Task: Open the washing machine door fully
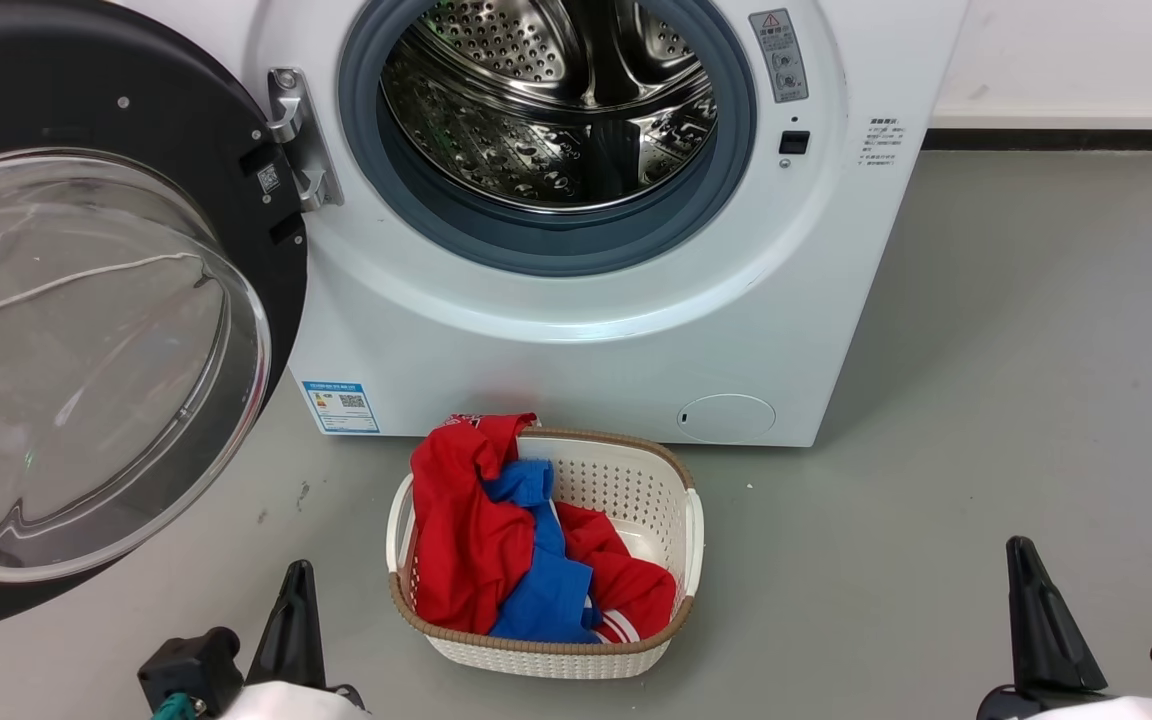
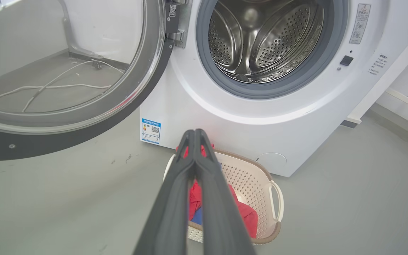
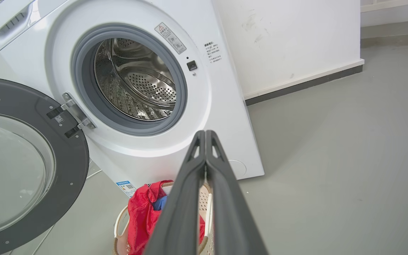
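- Washing machine door [image 1: 86, 340] stands wide open at your far left. Its glossy black ring and bulging clear glass bowl face you, well apart from the drum mouth.
- Through that glass you see a white cable [image 1: 66, 280] lying on the floor behind.
- Your left gripper [image 2: 194, 131] hangs low at the lower left, well apart from the door. Its two dark fingers are pressed together at the tips.
- You see a metal hinge [image 1: 301, 140] joining the door to the white machine [image 1: 556, 350], just left of the grey rubber ring [image 1: 536, 245] around the steel drum [image 1: 546, 100].
- Just in front of the machine, a white basket [image 1: 691, 520] with a brown rim sits on the floor. It holds a red garment [image 1: 466, 520] and a blue garment [image 1: 546, 590], and the red one drapes over the rear left rim.
- You have a smooth grey floor [image 1: 986, 400], with a few small dark marks near the door.
- To the machine's right, a white wall [image 1: 1076, 50] meets the floor along a dark skirting strip [image 1: 1066, 140].
- Your right gripper [image 3: 205, 131] hangs at the lower right above the floor, its fingers closed against each other.
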### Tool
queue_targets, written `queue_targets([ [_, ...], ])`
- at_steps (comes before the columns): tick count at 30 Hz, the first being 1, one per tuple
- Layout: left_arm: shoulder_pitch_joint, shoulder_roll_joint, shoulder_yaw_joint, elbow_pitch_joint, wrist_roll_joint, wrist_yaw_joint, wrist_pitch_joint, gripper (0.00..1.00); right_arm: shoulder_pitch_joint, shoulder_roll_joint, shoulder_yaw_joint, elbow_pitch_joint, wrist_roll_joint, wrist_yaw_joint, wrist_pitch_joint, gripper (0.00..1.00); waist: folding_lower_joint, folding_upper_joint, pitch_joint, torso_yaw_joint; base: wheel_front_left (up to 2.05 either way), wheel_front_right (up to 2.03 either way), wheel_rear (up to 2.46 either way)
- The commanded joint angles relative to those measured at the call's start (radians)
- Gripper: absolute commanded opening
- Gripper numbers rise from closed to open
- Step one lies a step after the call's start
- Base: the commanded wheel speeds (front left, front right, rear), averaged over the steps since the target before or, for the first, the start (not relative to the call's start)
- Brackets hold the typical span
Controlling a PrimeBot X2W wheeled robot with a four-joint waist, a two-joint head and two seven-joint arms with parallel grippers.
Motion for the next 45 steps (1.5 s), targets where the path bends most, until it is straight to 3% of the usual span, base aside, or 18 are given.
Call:
queue_targets([
  [1,-0.032,0.001,0.007,-0.011,-0.052,-0.009,0.010,0.00,-0.034,-0.011,0.002,-0.006,0.053,0.000,0.008,0.00,0.0000,-0.0001,0.000,0.000,0.00,0.00,0.00],
  [45,-0.112,0.002,0.065,0.030,-0.702,-0.076,0.165,0.00,-0.155,-0.030,-0.002,0.106,0.676,0.000,0.147,0.00,0.0000,-0.0001,-0.004,-0.009,0.00,0.00,0.00],
])
